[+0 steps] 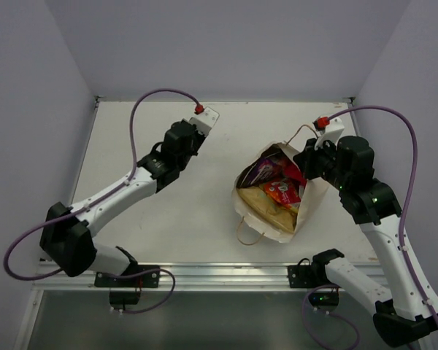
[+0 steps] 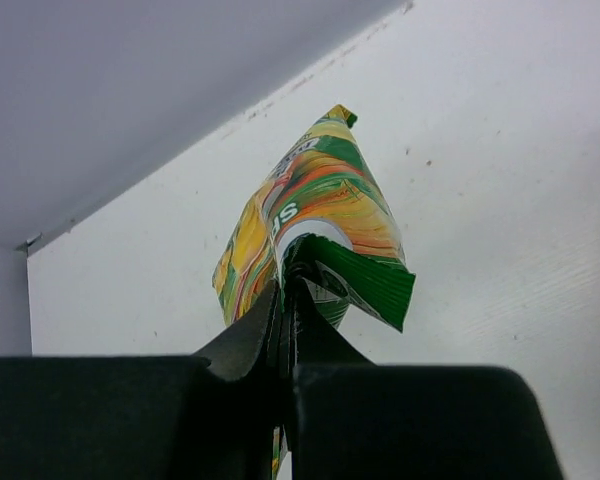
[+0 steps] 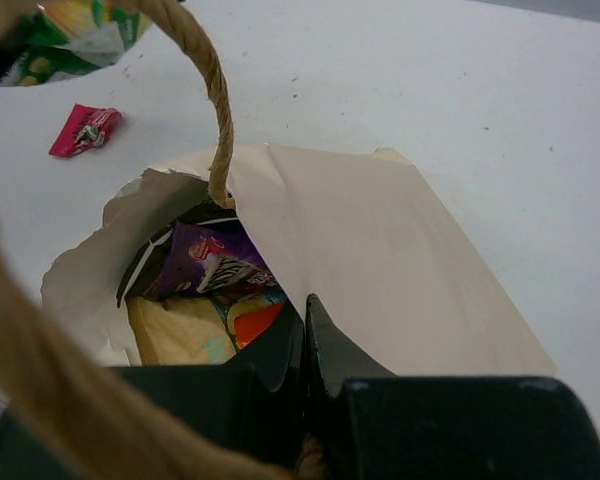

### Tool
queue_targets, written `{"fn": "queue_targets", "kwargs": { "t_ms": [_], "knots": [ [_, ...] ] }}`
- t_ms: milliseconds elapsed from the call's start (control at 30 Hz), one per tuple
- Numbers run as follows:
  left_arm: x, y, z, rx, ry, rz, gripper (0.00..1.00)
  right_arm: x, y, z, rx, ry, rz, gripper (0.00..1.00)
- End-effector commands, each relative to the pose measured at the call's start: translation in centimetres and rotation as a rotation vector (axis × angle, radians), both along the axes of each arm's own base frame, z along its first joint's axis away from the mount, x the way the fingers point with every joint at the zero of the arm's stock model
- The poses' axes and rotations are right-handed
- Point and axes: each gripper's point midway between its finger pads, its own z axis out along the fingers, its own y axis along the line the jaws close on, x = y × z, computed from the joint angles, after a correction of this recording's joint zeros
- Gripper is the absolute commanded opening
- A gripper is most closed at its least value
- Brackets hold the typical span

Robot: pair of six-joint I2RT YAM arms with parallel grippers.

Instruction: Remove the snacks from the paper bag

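My left gripper pinches a green-yellow packet left of the paper bag, my right gripper clamps its paper rim, and next I'd lower and release.

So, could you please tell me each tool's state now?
Left tool: closed on the green-yellow packet.
Right tool: closed, seemingly on the rim of the paper bag.

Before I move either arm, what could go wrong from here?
1. The left pincer pinches only a crumpled edge of the green-yellow packet; a quick swing could shake it loose.
2. The right pincer looks shut on the paper bag by its rim; pulling could tip or drag the bag, spilling the purple packet and others inside.
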Motion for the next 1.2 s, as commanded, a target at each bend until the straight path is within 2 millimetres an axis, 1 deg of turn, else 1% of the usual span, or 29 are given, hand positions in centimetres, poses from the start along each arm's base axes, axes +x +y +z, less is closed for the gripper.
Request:
{"fn": "queue_targets", "kwargs": {
  "t_ms": [0, 33, 67, 100, 167, 200, 233, 267, 300, 333, 367, 400, 433, 467, 500, 533, 600, 633, 667, 700, 733, 800, 833, 900, 933, 1000, 1100, 1133, 1167],
  "knots": [
    [3.4, 0.2, 1.8, -0.078, -0.148, 0.088, 0.0, 0.4, 0.1, 2.1, 0.035, -0.087, -0.005, 0.0],
    [3.9, 0.2, 0.9, -0.077, -0.139, 0.103, 0.01, 0.4, 0.1, 2.1, 0.035, -0.086, -0.005, 0.0],
    [4.6, -0.2, -0.9, -0.068, -0.116, 0.108, 0.05, 0.4, 0.2, 2.1, 0.036, -0.085, -0.001, 0.0],
    [4.8, -0.4, -1.8, -0.072, -0.098, 0.106, 0.09, 0.4, 0.2, 2.1, 0.036, -0.083, 0.0, 0.0],
    [4.9, -1.2, -3.9, -0.057, -0.04, 0.08, 0.21, 0.4, 0.3, 2.0, 0.033, -0.077, 0.004, 0.01],
    [4.7, -1.5, -4.2, -0.078, -0.019, 0.07, 0.28, 0.4, 0.3, 2.1, 0.034, -0.08, 0.004, 0.01],
    [4.4, -1.8, -4.1, -0.089, -0.009, 0.054, 0.48, 0.4, 0.2, 2.1, 0.034, -0.081, 0.004, 0.01],
    [3.8, -2.1, -3.9, -0.104, 0.005, 0.024, 0.61, 0.4, 0.3, 2.2, 0.035, -0.082, 0.007, 0.01],
    [3.3, -2.2, -3.5, -0.137, 0.017, 0.018, 0.77, 0.4, 0.4, 2.2, 0.035, -0.082, 0.009, 0.01],
    [2.9, -2.2, -3.0, -0.153, 0.024, 0.012, 0.81, 0.5, 0.4, 2.2, 0.035, -0.079, 0.012, 0.01],
    [1.9, -2.0, -1.8, -0.171, 0.023, 0.007, 0.84, 0.4, 0.5, 2.2, 0.037, -0.076, 0.019, 0.01],
    [1.3, -2.2, -1.0, -0.207, 0.029, 0.005, 0.88, 0.4, 0.6, 2.2, 0.04, -0.075, 0.021, 0.01],
    [-0.2, -2.9, 1.1, -0.245, 0.005, -0.032, 0.9, 0.4, 0.7, 2.2, 0.041, -0.07, 0.025, 0.01],
    [-1.3, -3.2, 1.7, -0.258, 0.013, -0.051, 0.9, 0.4, 0.8, 2.2, 0.042, -0.069, 0.028, 0.01],
    [-2.3, -4.0, 2.7, -0.295, 0.014, -0.076, 0.91, 0.5, 0.8, 2.2, 0.043, -0.067, 0.029, 0.01],
    [-4.9, -5.7, 3.7, -0.32, 0.042, -0.142, 0.91, 0.5, 0.9, 2.5, 0.046, -0.072, 0.031, 0.01],
    [-7.5, -7.9, 4.7, -0.369, 0.078, -0.215, 0.91, 0.5, 0.9, 2.6, 0.048, -0.075, 0.03, 0.01],
    [-8.7, -9.0, 5.0, -0.399, 0.106, -0.253, 0.9, 0.5, 0.8, 2.7, 0.048, -0.073, 0.028, 0.01],
    [-10.8, -10.9, 5.2, -0.431, 0.151, -0.322, 0.9, 0.6, 0.8, 2.6, 0.047, -0.07, 0.026, 0.01],
    [-12.1, -12.1, 5.1, -0.498, 0.209, -0.342, 0.88, 0.6, 0.8, 2.8, 0.048, -0.073, 0.023, 0.01],
    [-13.9, -14.0, 4.9, -0.525, 0.26, -0.405, 0.88, 0.6, 0.8, 2.8, 0.049, -0.076, 0.023, 0.01],
    [-15.7, -15.8, 4.5, -0.604, 0.346, -0.415, 0.86, 0.6, 0.6, 2.8, 0.046, -0.077, 0.014, 0.01],
    [-17.1, -17.5, 3.8, -0.614, 0.392, -0.438, 0.86, 0.6, 0.6, 2.9, 0.046, -0.08, 0.013, 0.01],
    [-18.6, -19.3, 3.8, -0.685, 0.455, -0.445, 0.85, 0.6, 0.5, 2.9, 0.045, -0.08, 0.01, 0.01],
    [-19.6, -20.8, 3.8, -0.712, 0.471, -0.467, 0.84, 0.6, 0.4, 2.9, 0.044, -0.083, 0.004, 0.01],
    [-20.2, -22.1, 3.6, -0.748, 0.499, -0.461, 0.84, 0.5, 0.4, 2.9, 0.046, -0.085, 0.002, 0.01],
    [-19.5, -23.3, 1.7, -0.801, 0.545, -0.357, 0.83, 0.4, 0.4, 3.0, 0.054, -0.088, 0.0, 0.01],
    [-18.9, -23.7, 0.4, -0.8, 0.556, -0.317, 0.82, 0.4, 0.4, 3.0, 0.059, -0.087, -0.001, 0.01],
    [-18.7, -23.8, -0.4, -0.807, 0.568, -0.287, 0.82, 0.3, 0.4, 2.9, 0.061, -0.086, -0.003, 0.01]
  ]
}}
